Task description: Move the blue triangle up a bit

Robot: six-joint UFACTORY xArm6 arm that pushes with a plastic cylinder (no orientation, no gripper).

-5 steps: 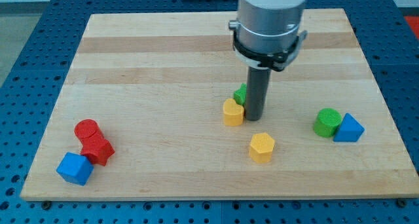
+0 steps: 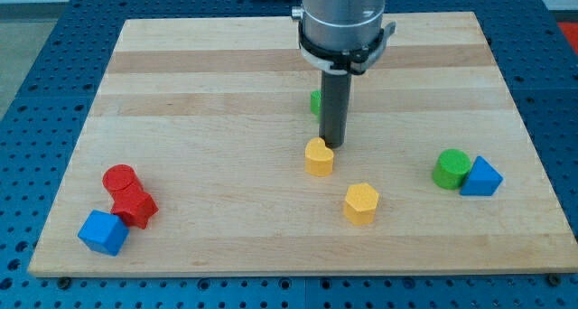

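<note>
The blue triangle lies at the view's right, touching a green cylinder on its left. My tip is near the board's middle, far left of the triangle. It sits just above and right of a yellow heart-shaped block. A green block is mostly hidden behind the rod.
A yellow hexagon lies below the tip. At the view's bottom left sit a red cylinder, a red block and a blue cube. The wooden board rests on a blue pegboard.
The rod has moved up and to the left. The green block moved up with it, away from the yellow heart. The other blocks have not moved.
</note>
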